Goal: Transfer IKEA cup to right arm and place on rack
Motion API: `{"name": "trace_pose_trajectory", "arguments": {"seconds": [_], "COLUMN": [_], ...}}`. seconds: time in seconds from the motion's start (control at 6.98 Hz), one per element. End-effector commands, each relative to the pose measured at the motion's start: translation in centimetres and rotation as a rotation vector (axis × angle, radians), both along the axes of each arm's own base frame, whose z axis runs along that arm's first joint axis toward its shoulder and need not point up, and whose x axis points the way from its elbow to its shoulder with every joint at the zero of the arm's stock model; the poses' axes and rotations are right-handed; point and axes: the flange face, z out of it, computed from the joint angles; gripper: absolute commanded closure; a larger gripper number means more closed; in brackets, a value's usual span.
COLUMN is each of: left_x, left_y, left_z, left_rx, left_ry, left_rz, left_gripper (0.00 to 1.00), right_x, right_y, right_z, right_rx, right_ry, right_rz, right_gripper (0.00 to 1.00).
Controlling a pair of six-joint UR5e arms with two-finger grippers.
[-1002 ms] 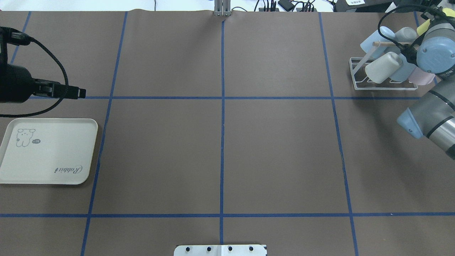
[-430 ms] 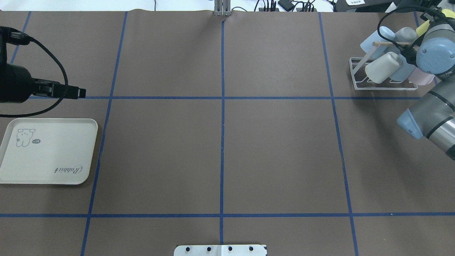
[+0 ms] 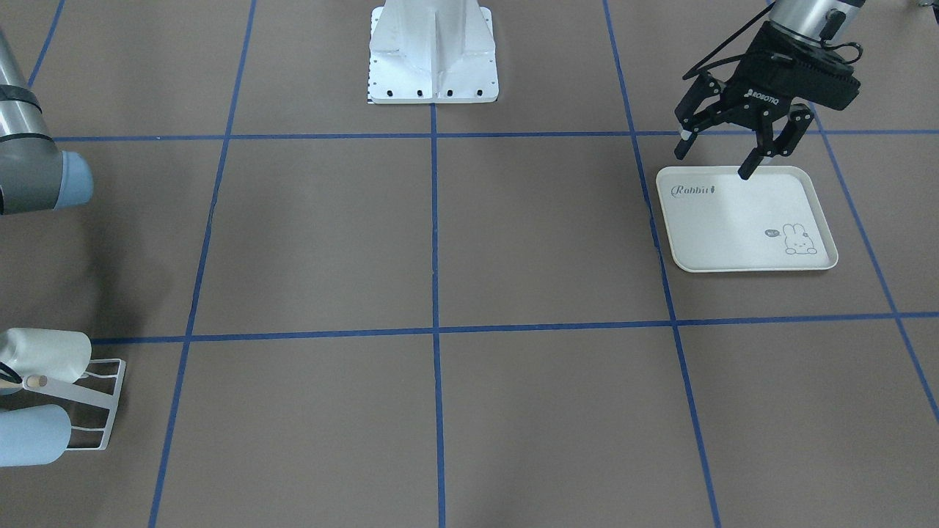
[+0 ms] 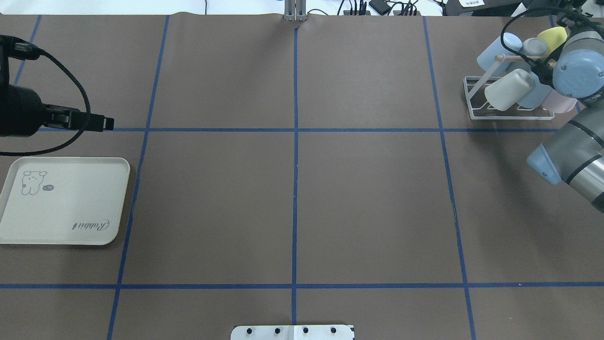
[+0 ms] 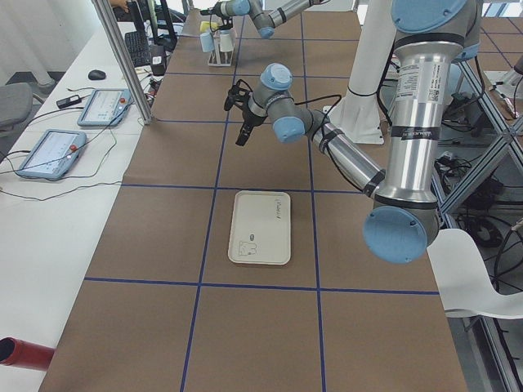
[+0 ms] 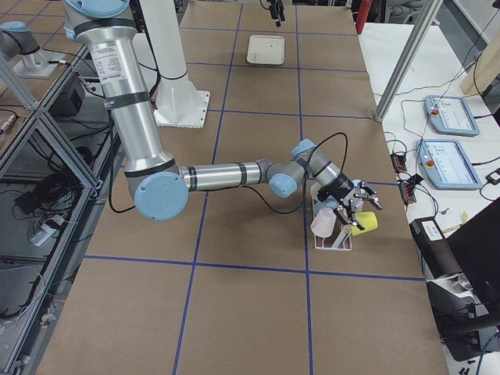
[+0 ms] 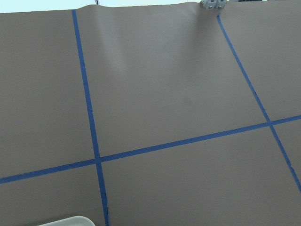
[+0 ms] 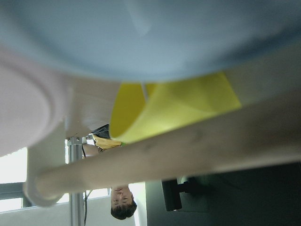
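Jaws of the left gripper (image 3: 711, 165) stand wide apart and empty, well away from the rack (image 4: 472, 101), at the table's opposite end. Whether the right gripper (image 6: 355, 209) is spread or closed cannot be told: overhead, its own wrist joint hides it. The yellow cup (image 4: 552, 34) sits at the rack's far corner, just beside the wooden dowel (image 4: 514, 57), and is blurred in the wrist view. The right arm (image 4: 578, 151) bends over the rack.

Matt plastic cups (image 4: 507, 89) — wire rack (image 4: 512, 116), wooden dowel (image 4: 516, 57).
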Motion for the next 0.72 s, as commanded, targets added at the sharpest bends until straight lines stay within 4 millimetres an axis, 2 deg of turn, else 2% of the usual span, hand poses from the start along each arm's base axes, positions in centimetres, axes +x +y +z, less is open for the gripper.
{"name": "trace_pose_trajectory", "arguments": {"seconds": [0.0, 0.29, 0.43, 0.57], "left_x": [0.0, 0.0, 0.0, 0.0], "left_y": [0.0, 0.0, 0.0, 0.0], "left_z": [0.0, 0.1, 0.0, 0.0], "left_rx": [-0.001, -0.002, 0.000, 0.000], "left_ry": [0.000, 0.000, 0.000, 0.000], "left_rz": [-0.001, -0.001, 0.000, 0.000], "left_gripper": [0.00, 0.00, 0.00, 0.00], "right_x": [0.0, -0.1, 0.4, 3.1], "right_y": [0.0, 0.0, -0.1, -0.6], "right_z": [-0.4, -1.5, -3.7, -5.3], "right_rx": [0.007, 0.024, 0.049, 0.040], "right_ry": [-0.004, -0.020, -0.049, -0.147], "right_rz": [0.000, -0.004, -0.007, -0.025], "right_gripper": [0.01, 0.01, 0.01, 0.01]}}
